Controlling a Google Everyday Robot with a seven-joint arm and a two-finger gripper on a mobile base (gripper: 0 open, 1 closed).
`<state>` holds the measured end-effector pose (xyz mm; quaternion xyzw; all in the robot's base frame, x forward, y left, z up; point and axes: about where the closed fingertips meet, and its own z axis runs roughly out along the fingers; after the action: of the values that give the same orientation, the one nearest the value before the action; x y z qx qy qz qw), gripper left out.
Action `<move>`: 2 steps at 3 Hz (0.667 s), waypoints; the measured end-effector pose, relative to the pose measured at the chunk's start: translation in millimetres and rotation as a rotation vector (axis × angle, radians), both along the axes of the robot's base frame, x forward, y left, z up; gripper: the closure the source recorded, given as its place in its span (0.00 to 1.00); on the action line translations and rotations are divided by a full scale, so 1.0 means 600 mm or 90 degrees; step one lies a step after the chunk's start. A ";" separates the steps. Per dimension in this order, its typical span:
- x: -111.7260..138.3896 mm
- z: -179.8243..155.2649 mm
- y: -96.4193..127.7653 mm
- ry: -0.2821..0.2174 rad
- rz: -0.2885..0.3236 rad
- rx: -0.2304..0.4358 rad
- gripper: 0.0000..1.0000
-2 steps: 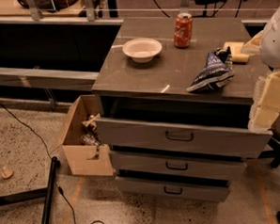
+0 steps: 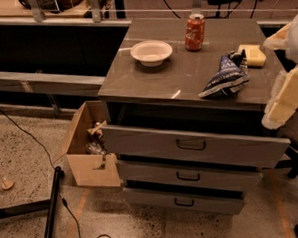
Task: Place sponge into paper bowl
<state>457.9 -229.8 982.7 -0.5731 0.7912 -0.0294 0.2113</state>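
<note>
On the bench (image 2: 152, 86), far right, the sponge (image 2: 253, 55) lies flat, touching the bag (image 2: 225, 77) at its 1 o'clock. The bowl (image 2: 151, 52) sits empty, well apart at the sponge's 9 o'clock, beyond the can (image 2: 195, 32). The claw (image 2: 270, 79) is at the sponge's 5 o'clock, off the bench edge, released and holding nothing.

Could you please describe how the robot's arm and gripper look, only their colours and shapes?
The gripper, at the right edge of the view beside the cabinet, is pale yellow, long and blocky, with a matte surface. Above it, the arm has a smooth, rounded, whitish shell. No cables or markings show on either.
</note>
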 end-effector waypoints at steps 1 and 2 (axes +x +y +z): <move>0.076 0.024 -0.071 -0.103 -0.070 0.101 0.00; 0.135 0.022 -0.136 -0.178 -0.137 0.193 0.00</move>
<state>538.8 -311.2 995.8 -0.4375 0.8060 -0.0115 0.3985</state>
